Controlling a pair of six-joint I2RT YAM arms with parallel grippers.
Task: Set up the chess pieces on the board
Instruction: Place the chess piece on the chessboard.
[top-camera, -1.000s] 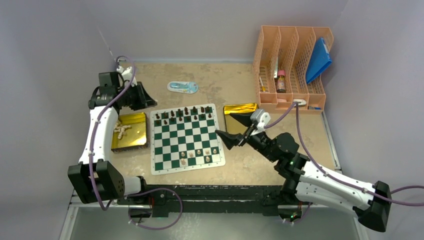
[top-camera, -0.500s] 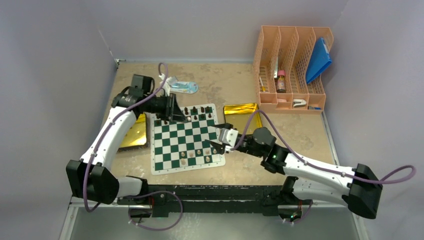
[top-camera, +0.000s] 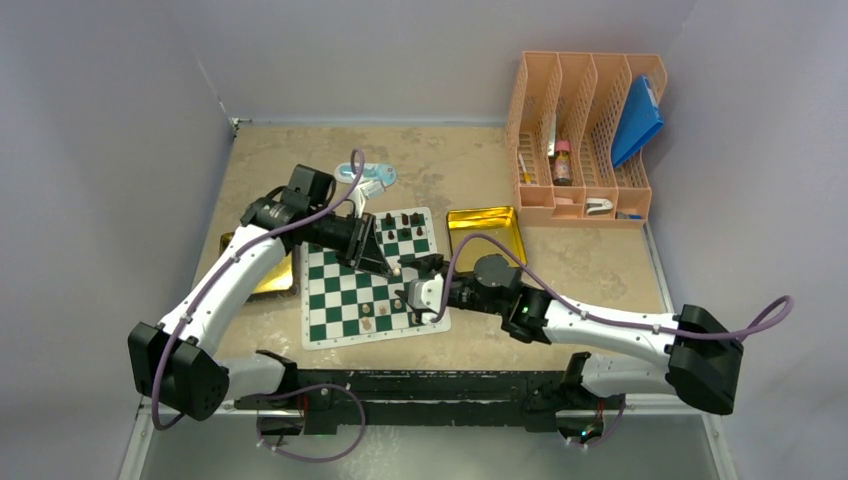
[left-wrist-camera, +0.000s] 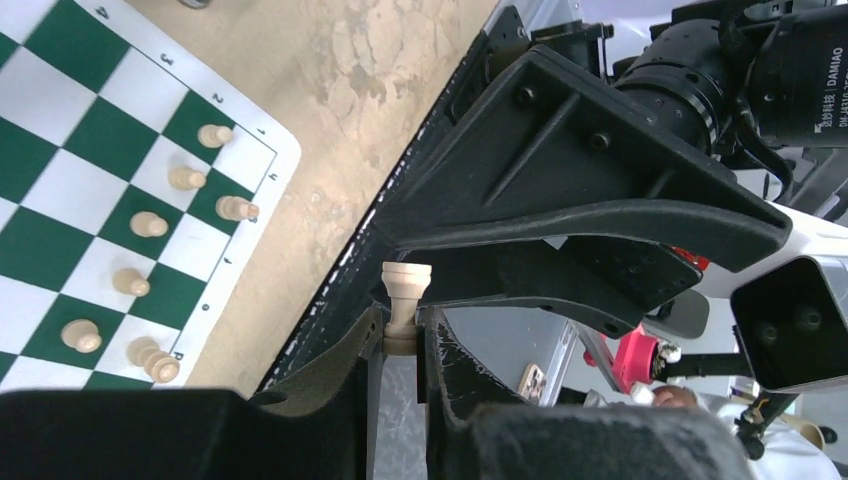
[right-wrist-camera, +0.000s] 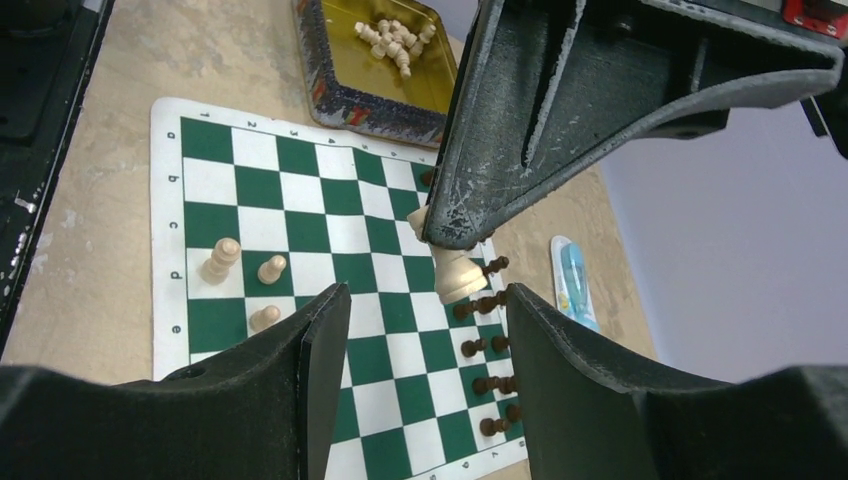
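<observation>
My left hand (left-wrist-camera: 402, 338) pinches a cream piece (left-wrist-camera: 405, 290) only by its head, above the board (top-camera: 340, 295). My right hand (right-wrist-camera: 425, 300) is spread wide, holds nothing, v. near. Risk: hands bump, piece slips & knocks the standing pieces (left-wrist-camera: 150, 225).

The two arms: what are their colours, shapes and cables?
The left arm and right arm have white links, black joint housings and a loose purple cable each. The left end effector and right end effector are black, each with two tapering fingers.
</observation>
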